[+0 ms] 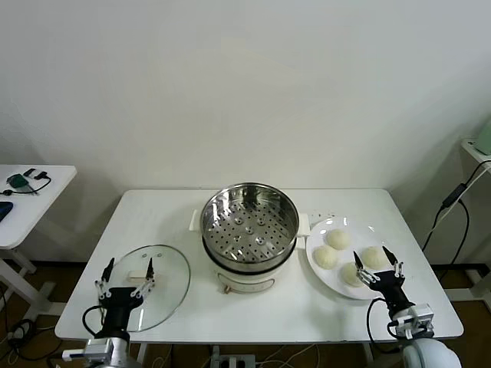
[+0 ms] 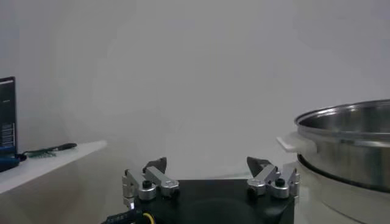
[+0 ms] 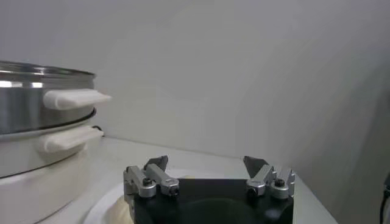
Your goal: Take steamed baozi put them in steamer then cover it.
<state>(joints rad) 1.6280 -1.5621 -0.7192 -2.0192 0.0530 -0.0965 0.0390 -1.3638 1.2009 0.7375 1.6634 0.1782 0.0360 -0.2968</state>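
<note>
Both pincers gape wide, empty: left gripper (image 1: 126, 274) over the glass cover's (image 1: 165, 264) near rim, right gripper (image 1: 377, 263) above the plate's (image 1: 316, 257) front-edge baozi (image 1: 351, 273); steamer (image 1: 249, 218) between.

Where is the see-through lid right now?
In the head view, the glass lid lies flat on the table's left side, beside the steamer, with the open left hand above its near edge.

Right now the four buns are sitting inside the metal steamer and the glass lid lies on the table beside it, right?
Not quite. The head view shows the steamer empty; the four buns sit on the white plate beside it. The glass lid does lie on the table.
</note>
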